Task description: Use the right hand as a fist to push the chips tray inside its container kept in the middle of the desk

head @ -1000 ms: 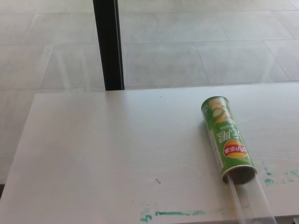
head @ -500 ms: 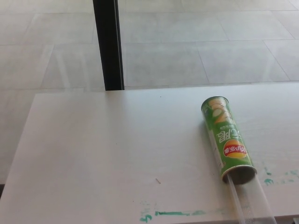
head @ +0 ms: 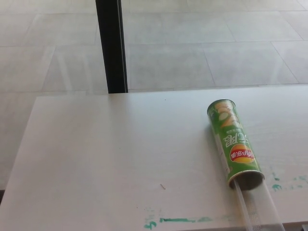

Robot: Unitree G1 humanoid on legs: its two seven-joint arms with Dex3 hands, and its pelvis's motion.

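A green chips can [head: 234, 142] lies on its side on the white desk [head: 120, 154], right of the middle, with its open mouth [head: 247, 179] facing the near edge. A clear plastic tray [head: 259, 209] sticks out of that mouth and runs toward the desk's front edge, leaving the picture at the bottom. Neither of my hands shows in the head view.
Green paint smears [head: 178, 220] mark the desk near its front edge and to the right of the can. A black post [head: 111, 45] stands behind the desk's far edge, with pale tiled floor beyond.
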